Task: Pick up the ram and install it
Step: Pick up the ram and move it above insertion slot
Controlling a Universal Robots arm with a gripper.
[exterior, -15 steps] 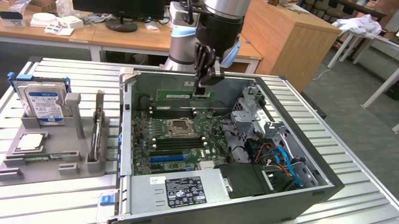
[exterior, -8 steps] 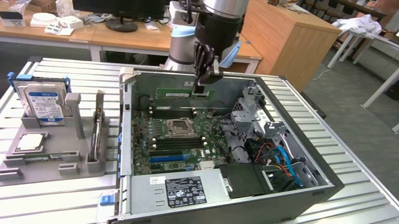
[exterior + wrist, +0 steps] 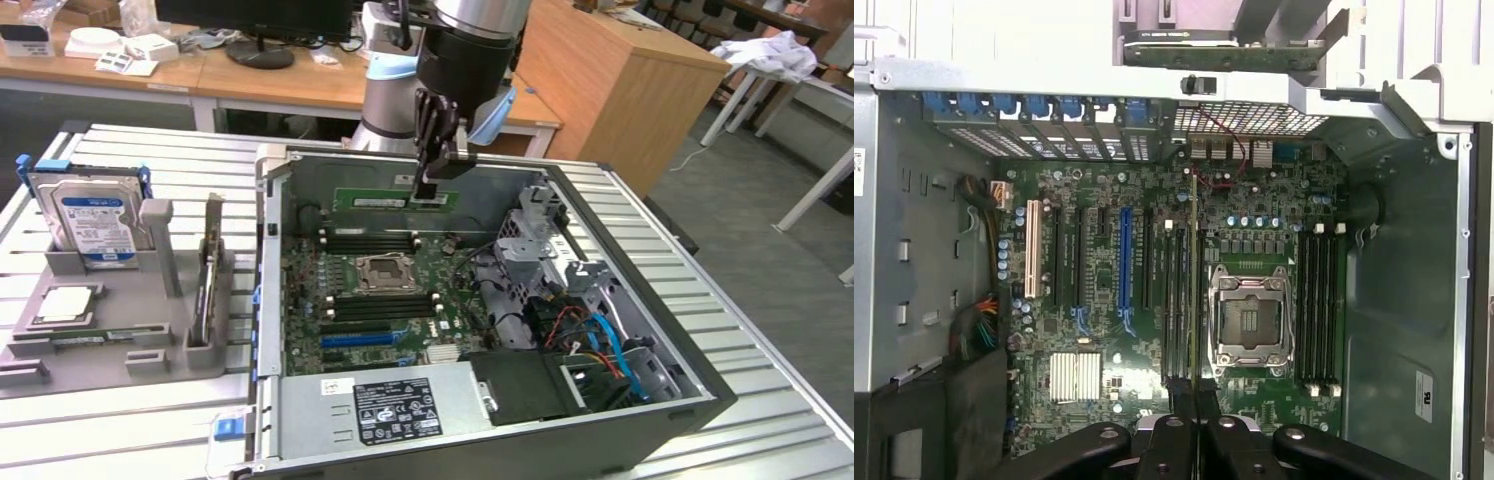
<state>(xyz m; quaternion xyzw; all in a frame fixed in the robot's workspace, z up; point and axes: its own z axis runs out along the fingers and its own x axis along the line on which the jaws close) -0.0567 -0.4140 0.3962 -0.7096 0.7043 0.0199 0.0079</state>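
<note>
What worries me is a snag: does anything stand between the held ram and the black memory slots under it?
Nothing visible does. The gripper, shut on the ram, holds it above the motherboard; the black slots beside the CPU socket look bare, and the cables lie off to one side.

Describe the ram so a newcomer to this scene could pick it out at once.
Find the open computer case on the slatted table. Over its motherboard a black pincer is shut on the ram. It is the long, thin green stick held aloft, unlike the black memory slots fixed to the board.
</note>
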